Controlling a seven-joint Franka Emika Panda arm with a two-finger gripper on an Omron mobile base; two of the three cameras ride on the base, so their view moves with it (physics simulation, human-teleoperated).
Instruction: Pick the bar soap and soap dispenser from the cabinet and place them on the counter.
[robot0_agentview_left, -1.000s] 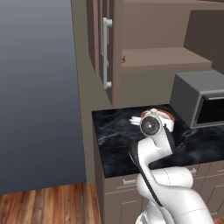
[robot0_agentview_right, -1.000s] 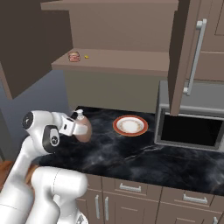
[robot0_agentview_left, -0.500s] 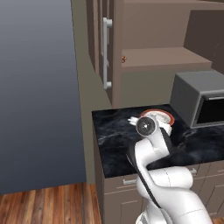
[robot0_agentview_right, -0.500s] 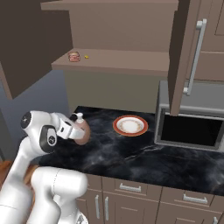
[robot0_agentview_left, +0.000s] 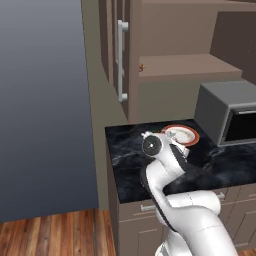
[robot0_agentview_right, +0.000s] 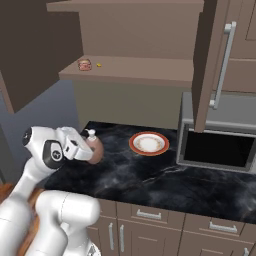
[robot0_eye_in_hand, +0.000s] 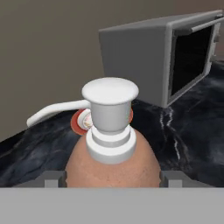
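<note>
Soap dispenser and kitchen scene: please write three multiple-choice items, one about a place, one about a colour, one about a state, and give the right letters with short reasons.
1. Where is the plate?
A. on the cabinet shelf
B. on the counter, left of the microwave
C. on top of the microwave

2. What colour is the pump top of the soap dispenser?
A. white
B. blue
C. black

3. What is the state of the gripper?
A. open and far from everything
B. closed flat with nothing between its fingers
C. closed around the soap dispenser

Answers:
1. B: the right base view shows the plate on the black counter beside the microwave.
2. A: the hand view shows a white pump and spout above the brown body.
3. C: the hand view shows the bottle between the two fingers, and the right base view shows it at the hand.
</note>
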